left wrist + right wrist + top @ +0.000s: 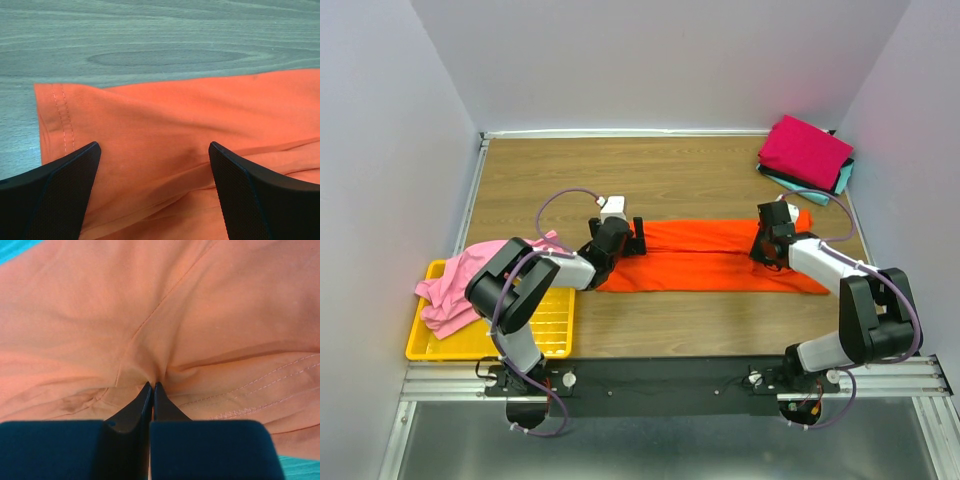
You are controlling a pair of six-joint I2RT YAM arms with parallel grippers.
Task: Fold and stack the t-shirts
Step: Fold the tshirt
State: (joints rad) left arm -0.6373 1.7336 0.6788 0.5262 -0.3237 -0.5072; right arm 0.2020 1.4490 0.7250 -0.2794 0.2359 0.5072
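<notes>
The bright orange t-shirt (705,255) lies on the table folded into a long flat band. My left gripper (632,238) is open over its left end; in the left wrist view (155,150) the two fingers straddle the orange cloth (165,125) near the stitched hem. My right gripper (767,243) is at the right end, shut on a pinch of the orange cloth (153,384); folds radiate from the fingertips. A light pink t-shirt (470,280) lies crumpled over the yellow tray. A folded magenta shirt (805,150) tops dark and teal ones at the back right.
The yellow mesh tray (545,330) sits at the front left edge of the wooden table (620,170). Grey walls close the table on three sides. The folded stack sits in the back right corner.
</notes>
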